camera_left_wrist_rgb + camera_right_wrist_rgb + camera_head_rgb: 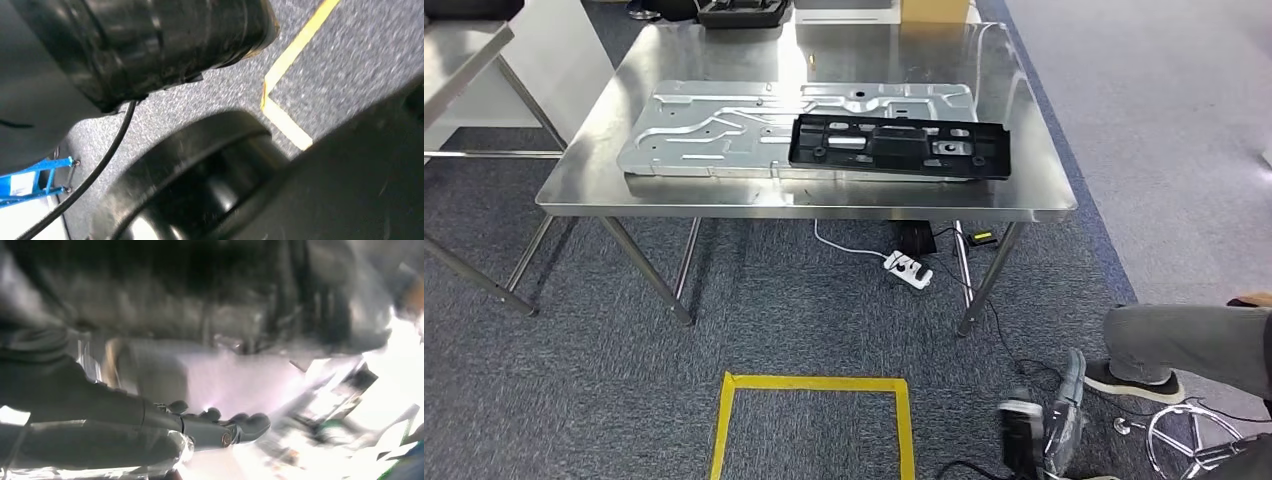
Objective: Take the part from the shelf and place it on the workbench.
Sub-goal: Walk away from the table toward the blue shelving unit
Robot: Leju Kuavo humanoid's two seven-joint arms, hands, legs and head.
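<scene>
Right hand [200, 427] reaches out flat, fingers extended, grasping nothing; left hand's state unclear.

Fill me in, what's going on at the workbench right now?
Nothing is being handled at this moment. A black plastic part lies flat on a large silver metal panel on the steel workbench, seen from a little way back. The right hand shows blurred in its wrist view with its fingers stretched out and nothing in it. A seated person's leg is at the right, beyond a yellow taped square on the carpet.
</scene>
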